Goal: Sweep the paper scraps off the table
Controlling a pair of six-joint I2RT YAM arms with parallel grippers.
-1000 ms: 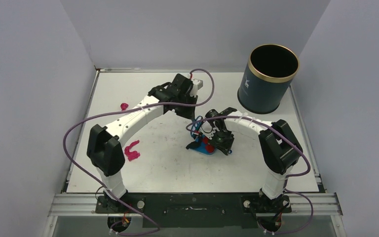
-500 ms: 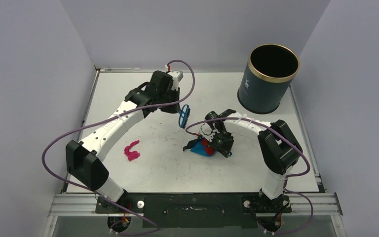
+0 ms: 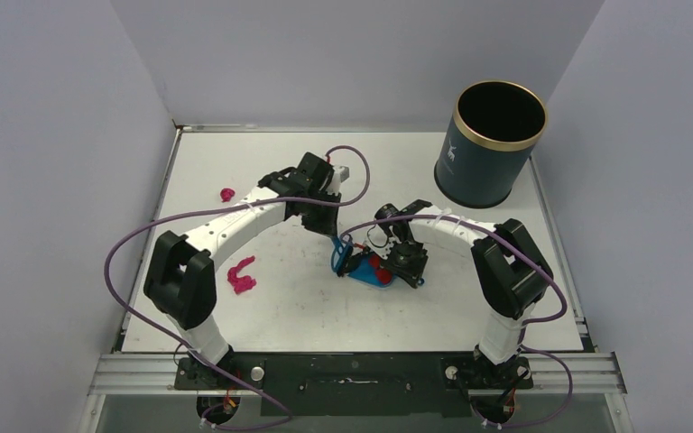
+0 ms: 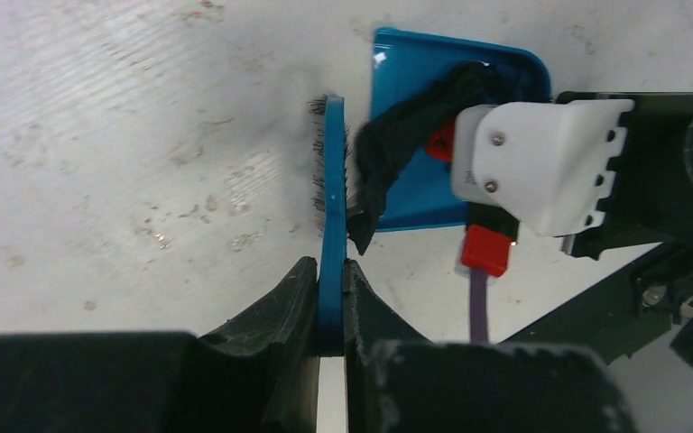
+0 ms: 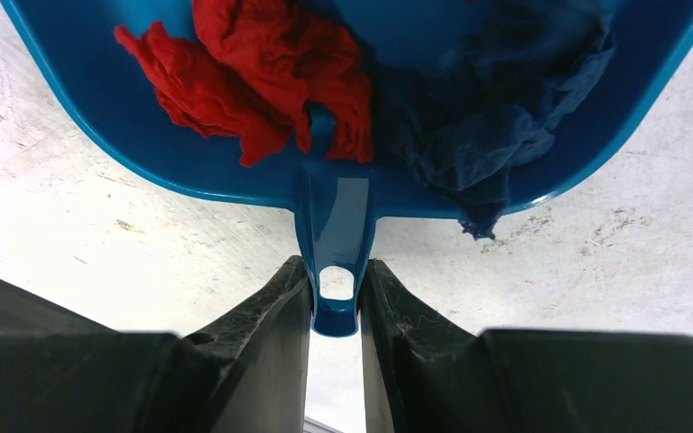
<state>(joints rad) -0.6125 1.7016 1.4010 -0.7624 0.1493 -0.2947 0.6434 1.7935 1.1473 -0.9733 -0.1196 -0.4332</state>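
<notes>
Table (image 3: 280, 311): off-white, smudged, thin metal rim.
Far left: small pink scrap (image 3: 226, 194).
Near left: larger pink scrap (image 3: 242, 276).
Centre: blue dustpan (image 3: 372, 271).
Far right corner: dark gold-rimmed bin (image 3: 490, 144).

From the top, the right gripper (image 3: 395, 271) covers the handle and rear of the dustpan (image 3: 364, 275), and the scraps (image 3: 376, 264) in it are too small to count. In the left wrist view a white housing (image 4: 541, 167) hides most of a red scrap (image 4: 439, 142) and one end of the black scrap (image 4: 406, 135), and the brush (image 4: 331, 198) handle vanishes into the left gripper (image 4: 329, 275). In the right wrist view the top edge cuts off the dustpan's mouth, the red scrap and the dark blue scrap (image 5: 496, 117).
</notes>
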